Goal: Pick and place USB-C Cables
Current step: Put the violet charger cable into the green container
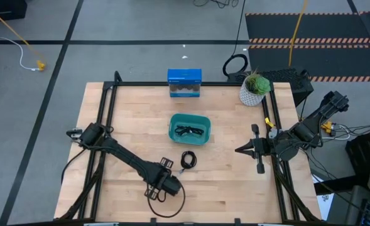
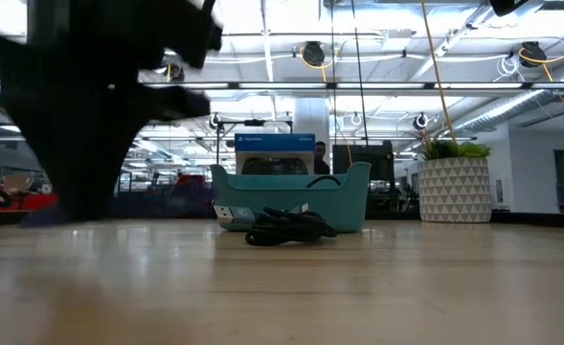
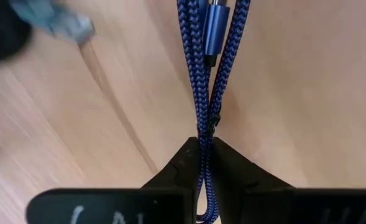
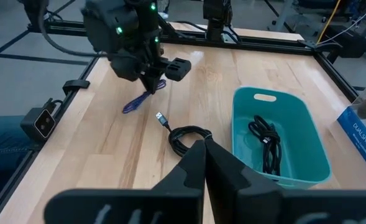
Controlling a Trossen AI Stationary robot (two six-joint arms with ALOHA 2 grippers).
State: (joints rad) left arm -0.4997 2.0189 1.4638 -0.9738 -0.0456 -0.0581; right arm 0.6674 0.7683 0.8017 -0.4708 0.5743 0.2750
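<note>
The left hand pinches the blue-purple USB-C cable above the tabletop; the right hand waits, pressed together.

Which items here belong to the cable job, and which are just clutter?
Job: blue-purple cable pinched in the left claw; coiled black cable on the table; elongated black cable inside the teal bin.

Clutter: blue box, potted plant, large cable loop.

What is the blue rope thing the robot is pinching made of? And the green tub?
The blue-purple cable, pinched by the left gripper, looks like woven fabric braid: a zigzag weave shows, with a smooth, metallic-looking plug. The teal bin looks like moulded plastic, smooth and slightly shiny, with rounded corners and a handle slot.
</note>
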